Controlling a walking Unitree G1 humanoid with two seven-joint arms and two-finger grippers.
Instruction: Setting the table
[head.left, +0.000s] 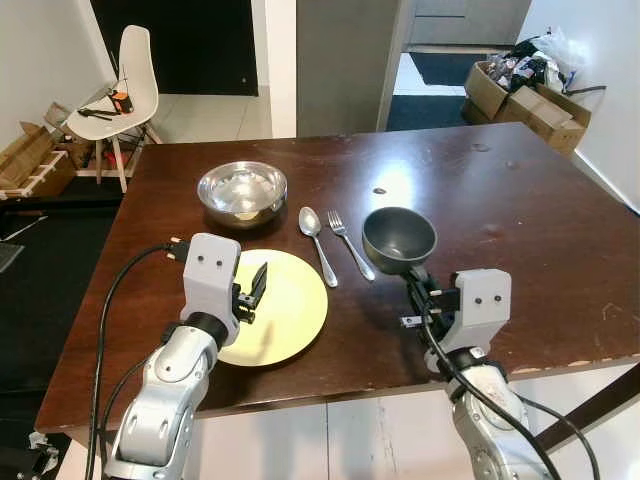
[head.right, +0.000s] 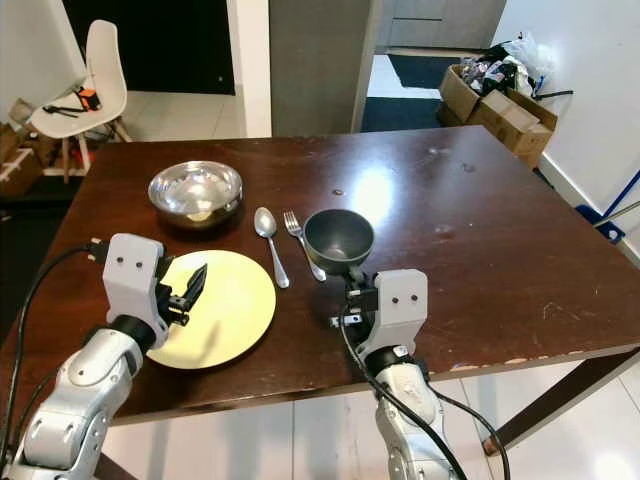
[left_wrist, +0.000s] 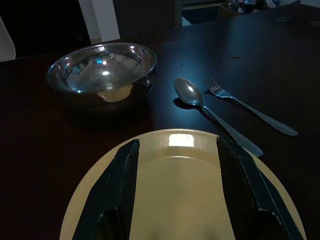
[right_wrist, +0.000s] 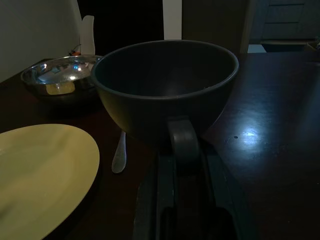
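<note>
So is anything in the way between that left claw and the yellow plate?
Nothing visible. The left gripper hovers open right over the yellow plate, with both fingers above its surface. The spoon and fork lie beside the plate, and the steel bowl sits beyond it.

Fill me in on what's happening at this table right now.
A humanoid robot is setting a dark wooden table. Its right gripper is shut on the handle of a dark grey cup just right of the fork and spoon. Its left gripper hovers open over the yellow plate. A steel bowl sits behind the plate.
</note>
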